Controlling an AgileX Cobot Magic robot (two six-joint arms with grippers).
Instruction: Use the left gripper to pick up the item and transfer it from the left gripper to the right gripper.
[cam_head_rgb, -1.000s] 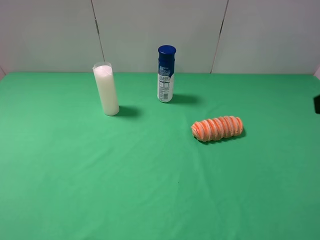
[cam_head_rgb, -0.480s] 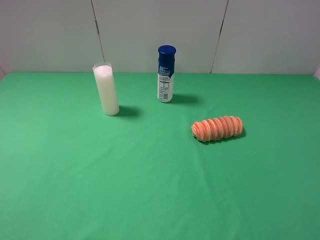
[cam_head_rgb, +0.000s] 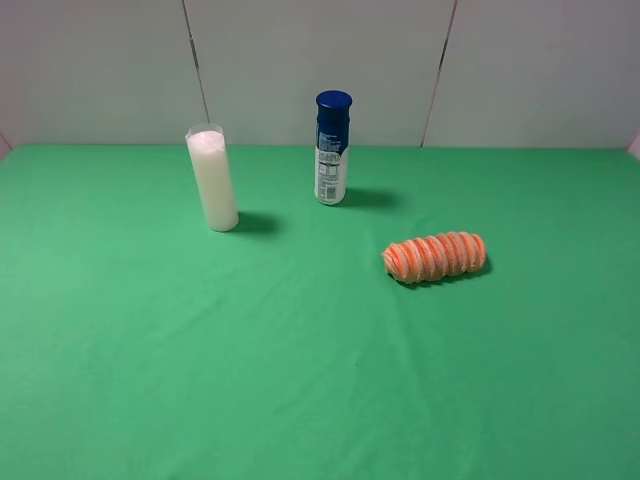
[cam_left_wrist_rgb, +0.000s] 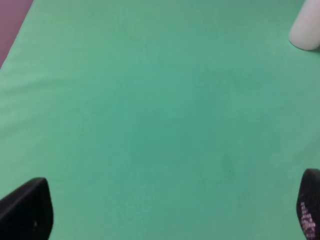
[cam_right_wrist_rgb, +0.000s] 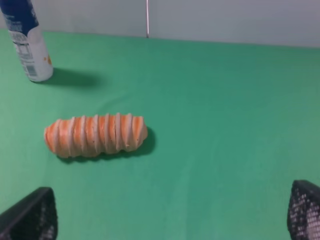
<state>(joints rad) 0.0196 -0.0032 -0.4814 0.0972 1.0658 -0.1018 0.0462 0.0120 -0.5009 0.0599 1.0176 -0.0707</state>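
Observation:
The item, an orange and cream striped ribbed roll (cam_head_rgb: 435, 257), lies on its side on the green cloth, right of the middle. It also shows in the right wrist view (cam_right_wrist_rgb: 95, 135), well ahead of the right gripper (cam_right_wrist_rgb: 167, 212), which is open and empty, with only its fingertips (cam_right_wrist_rgb: 30, 217) in view. The left gripper (cam_left_wrist_rgb: 168, 207) is open and empty over bare cloth; only its dark fingertips (cam_left_wrist_rgb: 27, 210) show. Neither gripper shows in the exterior high view.
A tall white cylinder (cam_head_rgb: 212, 178) stands at the back left; its base shows in the left wrist view (cam_left_wrist_rgb: 306, 30). A blue-capped bottle (cam_head_rgb: 332, 148) stands at the back centre and shows in the right wrist view (cam_right_wrist_rgb: 25, 42). A grey wall (cam_head_rgb: 320, 60) lies behind.
A dark part at the right edge of the exterior high view one second ago has left the view. The item, cylinder and bottle have not moved.

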